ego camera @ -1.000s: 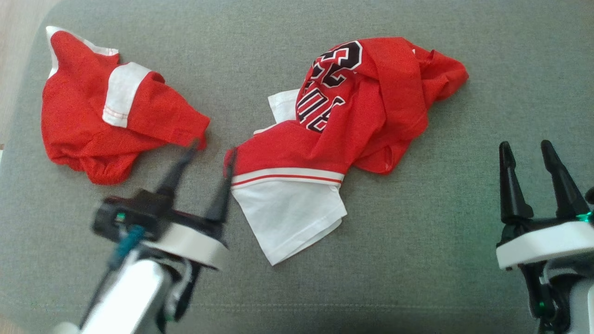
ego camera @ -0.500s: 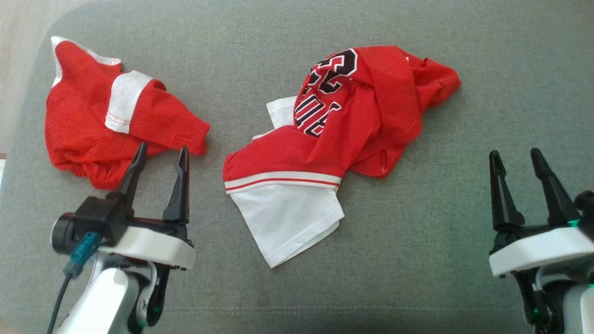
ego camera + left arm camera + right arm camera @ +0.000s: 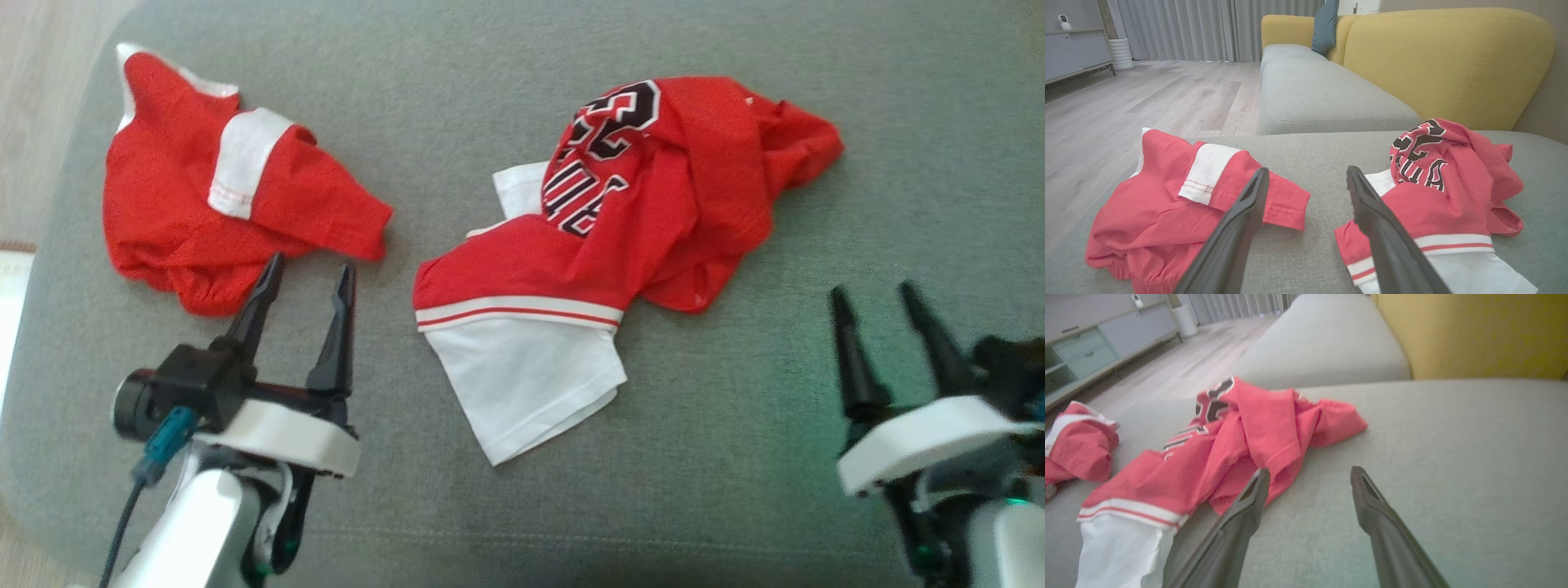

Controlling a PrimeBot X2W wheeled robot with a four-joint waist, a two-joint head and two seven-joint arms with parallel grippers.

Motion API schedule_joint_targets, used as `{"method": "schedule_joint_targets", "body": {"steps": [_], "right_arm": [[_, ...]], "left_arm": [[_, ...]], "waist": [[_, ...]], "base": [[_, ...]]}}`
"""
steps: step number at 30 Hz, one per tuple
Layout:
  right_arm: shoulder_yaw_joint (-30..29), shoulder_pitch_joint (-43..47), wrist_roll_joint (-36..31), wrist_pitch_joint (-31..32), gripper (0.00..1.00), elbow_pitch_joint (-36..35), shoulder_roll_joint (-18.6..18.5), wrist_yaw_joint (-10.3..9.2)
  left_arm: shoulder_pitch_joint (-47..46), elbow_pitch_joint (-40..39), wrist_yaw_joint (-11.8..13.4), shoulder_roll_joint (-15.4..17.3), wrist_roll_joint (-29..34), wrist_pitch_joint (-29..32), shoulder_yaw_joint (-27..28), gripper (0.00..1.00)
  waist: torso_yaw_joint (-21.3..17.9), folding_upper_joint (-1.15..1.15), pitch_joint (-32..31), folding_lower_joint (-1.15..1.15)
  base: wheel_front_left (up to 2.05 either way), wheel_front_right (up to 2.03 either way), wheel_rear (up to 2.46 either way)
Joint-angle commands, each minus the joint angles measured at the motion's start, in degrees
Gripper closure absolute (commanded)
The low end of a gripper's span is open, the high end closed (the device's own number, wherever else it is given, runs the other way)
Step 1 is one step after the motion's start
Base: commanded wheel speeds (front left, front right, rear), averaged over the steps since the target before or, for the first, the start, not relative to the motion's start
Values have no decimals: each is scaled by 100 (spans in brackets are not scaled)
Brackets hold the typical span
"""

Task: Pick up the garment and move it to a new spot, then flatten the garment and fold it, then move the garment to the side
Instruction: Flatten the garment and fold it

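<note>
The garment [image 3: 620,229] is a red jersey with black-and-white lettering and a white sleeve. It lies crumpled in the middle of the grey cushion [image 3: 735,457], and appears also in the left wrist view [image 3: 1437,196] and the right wrist view [image 3: 1241,449]. My left gripper [image 3: 310,268] is open and empty, left of the jersey's lower left corner and apart from it. In its own view my left gripper [image 3: 1307,171] points at the gap between the two heaps of cloth. My right gripper [image 3: 872,292] hovers open and empty over bare cushion to the jersey's right; my right gripper [image 3: 1310,470] has its left finger near the jersey's crumpled right side.
A second red and white garment [image 3: 220,196] lies bunched at the cushion's far left, just beyond my left fingertips. The cushion's left edge drops to wooden floor [image 3: 1147,98]. A yellow backrest [image 3: 1445,61] rises behind, and more grey seat [image 3: 1323,94] extends beyond.
My left gripper drew back from the jersey's lower left corner and swung left, staying open. The head camera shifted, so the whole picture slid. The right gripper sits slightly lower in the view.
</note>
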Motion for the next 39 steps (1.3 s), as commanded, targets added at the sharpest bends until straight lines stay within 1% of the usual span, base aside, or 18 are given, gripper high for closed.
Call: {"method": "schedule_joint_targets", "body": {"steps": [1,4,8,13,16,17,18,22,27,30,33,39], "right_arm": [[249,-252,43,139,0,-63,-32,-4],[484,-499,163,436,0,350,-45,-4],[632,-975,266,554,0,881,-66,-4],[566,-1537,286,459,0,1568,-112,-4],[541,-1759,325,282,0,1848,-124,-4],[545,-1813,330,189,39,1887,-127,-4],[534,-1850,333,101,100,1910,-128,-4],[587,-1874,392,-167,100,1841,-158,-4],[597,-1779,520,-378,100,1493,-242,-4],[478,-1644,554,-346,100,1009,-367,-4],[251,-1513,410,-44,100,465,-634,-4],[-304,-1194,410,812,100,-597,-996,-4]], "left_arm": [[-356,-131,-49,48,64,-70,216,0],[-489,-119,-102,-69,133,-70,166,0],[-635,-85,-201,-226,200,-70,151,0],[-725,-27,-326,-384,294,-70,197,0],[-741,11,-396,-467,343,-70,248,0],[-740,21,-416,-488,362,-70,270,0],[-736,29,-434,-506,379,-70,295,0],[-700,49,-493,-561,461,-70,402,0],[-661,68,-537,-609,543,-70,503,0],[-620,72,-566,-625,591,-70,590,0],[-577,67,-575,-637,637,-70,675,0],[-507,46,-624,-659,715,-70,782,0]], "waist": [[105,0,94,0],[237,0,222,0],[378,0,395,0],[490,0,545,0],[529,0,582,0],[533,0,590,0],[531,0,596,0],[496,0,604,0],[443,0,575,0],[372,0,540,0],[277,0,509,0],[126,0,456,0]], "base": [[0,0,0],[0,0,0],[0,0,0],[0,0,0],[0,0,0],[0,0,0],[0,0,0],[0,0,0],[0,0,0],[0,0,0],[0,0,0],[0,0,0]]}}
